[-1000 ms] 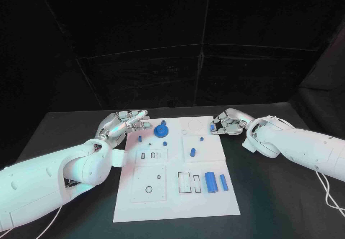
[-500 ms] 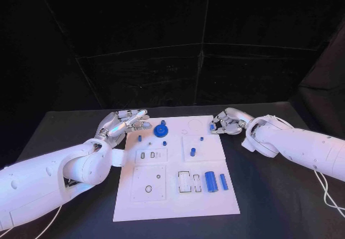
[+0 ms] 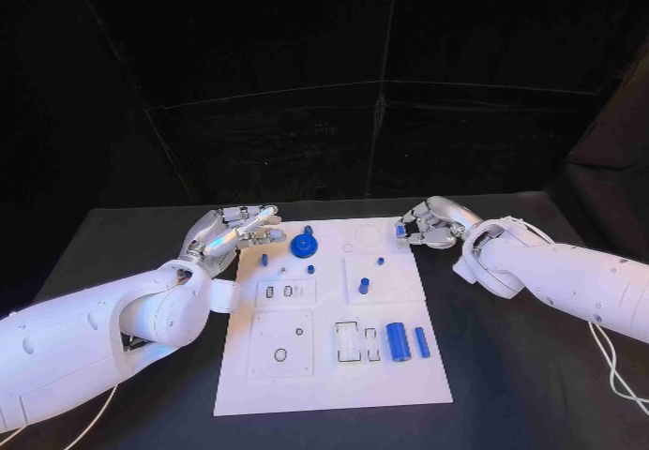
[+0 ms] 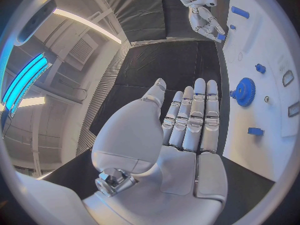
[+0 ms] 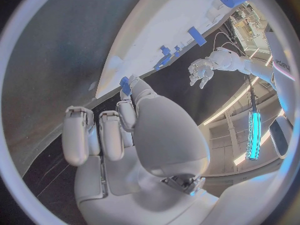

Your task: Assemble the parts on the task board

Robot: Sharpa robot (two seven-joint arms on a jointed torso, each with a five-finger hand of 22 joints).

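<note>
The board (image 3: 324,375) looks like matt white plastic, smooth, while the gear (image 3: 305,247) and the cylinder (image 3: 398,342) on it are smooth blue plastic with a slight sheen. The table (image 3: 514,375) has a dull black, cloth-like surface. Both arms wear glossy white plastic shells, and the left hand (image 4: 187,135) and right hand (image 5: 125,135) look like satin silver metal, with smooth pale pads along the fingers (image 4: 201,110).
</note>
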